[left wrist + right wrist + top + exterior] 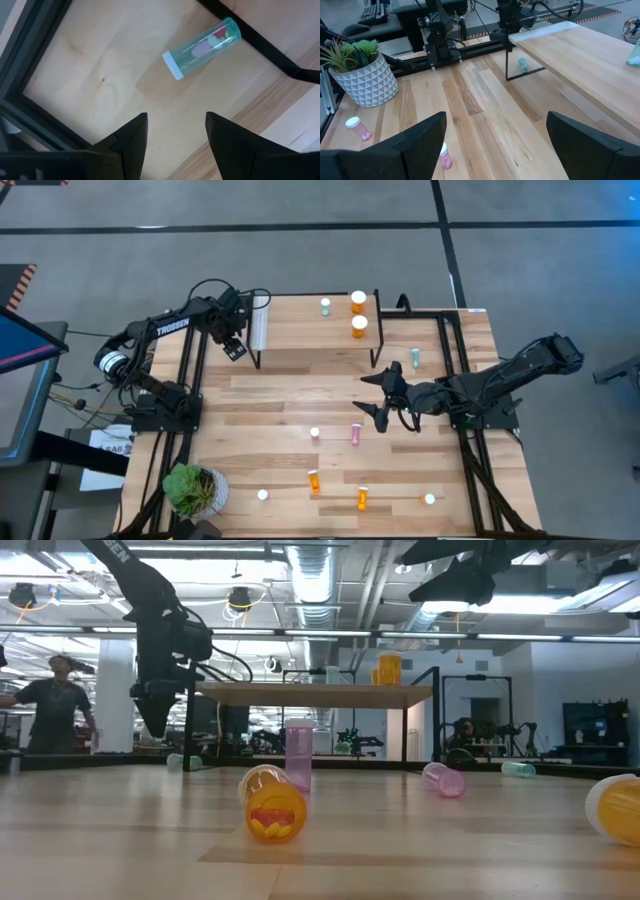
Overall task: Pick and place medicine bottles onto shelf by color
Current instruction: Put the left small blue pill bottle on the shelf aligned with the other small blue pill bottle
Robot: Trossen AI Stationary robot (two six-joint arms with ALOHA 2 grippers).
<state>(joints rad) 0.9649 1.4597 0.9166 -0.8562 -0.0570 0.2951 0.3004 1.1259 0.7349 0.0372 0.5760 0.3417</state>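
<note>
High view: left gripper [235, 348] hovered, fingers parted and empty, at the shelf's [300, 330] left end, upper left of centre.

Its wrist camera looked down between both dark fingers [131, 134] at a pale green bottle [202, 48] lying on its side on the tabletop [110, 65], apart from the fingertips. Right gripper [383, 392] hung wide open, holding nothing, at centre right just below the shelf. Two orange bottles [358, 302] and one green bottle [325, 307] stood on the shelf plank at upper centre. More bottles, pink [355, 434], orange [314, 480] and green [430, 500], lay scattered across the lower table, with a potted plant [192, 488] at lower left.
</note>
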